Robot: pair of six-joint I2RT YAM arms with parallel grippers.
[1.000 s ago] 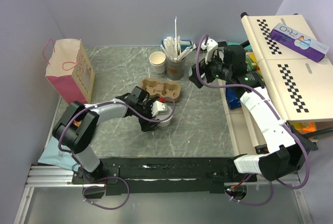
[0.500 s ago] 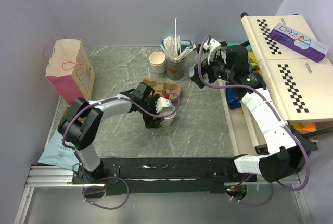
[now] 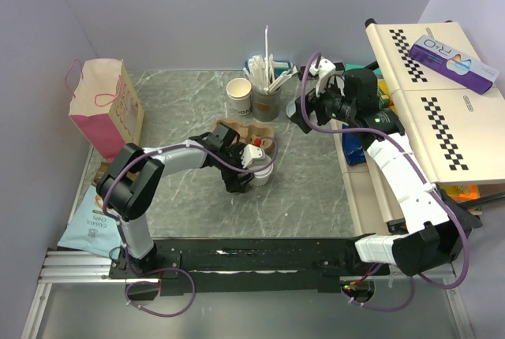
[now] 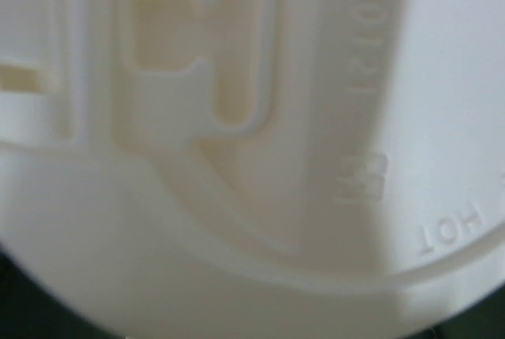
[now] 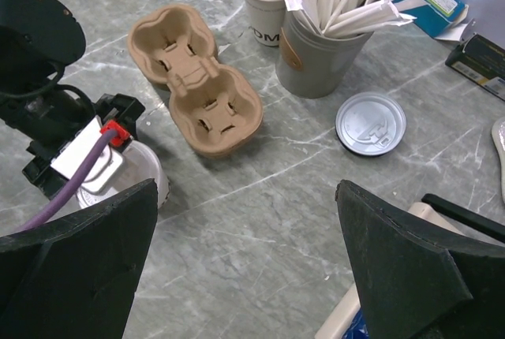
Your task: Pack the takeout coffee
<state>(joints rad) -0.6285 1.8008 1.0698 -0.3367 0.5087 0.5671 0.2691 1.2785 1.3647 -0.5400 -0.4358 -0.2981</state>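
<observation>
Top view: left end effector (image 3: 251, 164) around small off-white paper cup (image 3: 263, 175), upright near middle of bench (image 3: 316, 189), touching brown cardboard two-cup tray (image 3: 237, 132).
Left wrist view: only round white plastic lid (image 4: 237, 158), very close; grip impossible to tell from this view alone.
Right wrist view: right end effector (image 5: 245, 197) spread wide, empty, farther from cup.

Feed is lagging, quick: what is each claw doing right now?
Left claw: part shut around the coffee cup with the white lid.
Right claw: open, holding nothing.
</observation>
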